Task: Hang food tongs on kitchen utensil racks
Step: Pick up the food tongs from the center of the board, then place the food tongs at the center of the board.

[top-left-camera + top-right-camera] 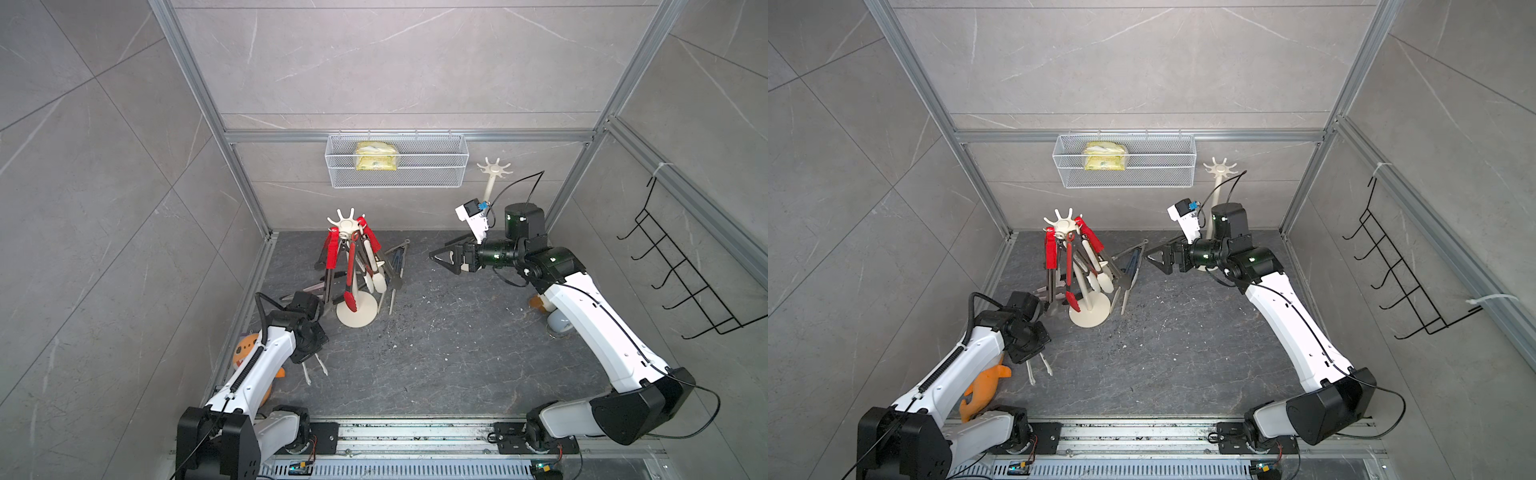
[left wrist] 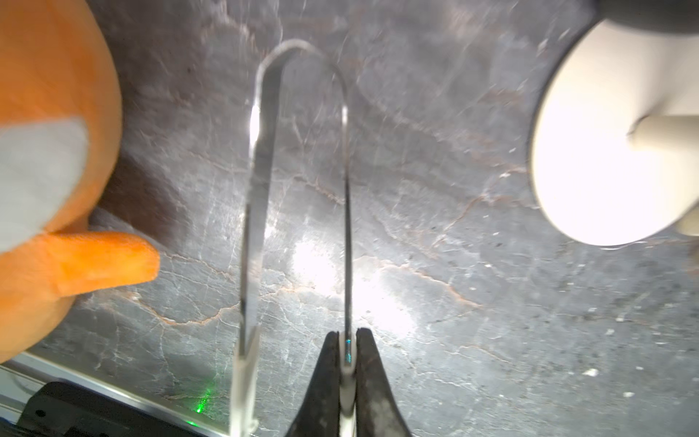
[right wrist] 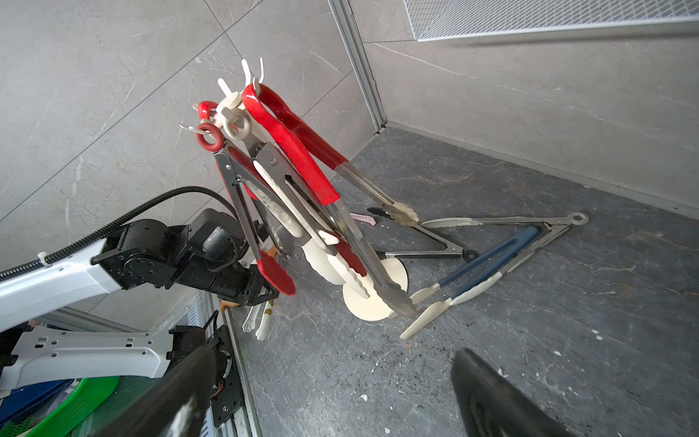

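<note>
Left wrist view shows the left hand (image 2: pixel 348 342) pressed almost together, pinching one leg of the slim bare-metal tongs (image 2: pixel 261 170) near its pale tip. I judge this one-leg grip leaves the rounded bend free to slip over a hook. Blur hides whether that bend carries a ring, and in both top views the wrist covers the fingers. At this hand's 1 o'clock stands the cream rack (image 1: pixel 345 225), hung with red and cream tongs (image 1: pixel 332 249). Loose tongs (image 3: pixel 491 257) lie on the counter (image 1: pixel 436 353) at the rack's 3 o'clock, partly screened and hard to count. Facing them, the right hand (image 1: pixel 437 249) is spread wide and empty. The second rack (image 1: pixel 493 166), at its 12 o'clock, has its foot hidden by the arm.
</note>
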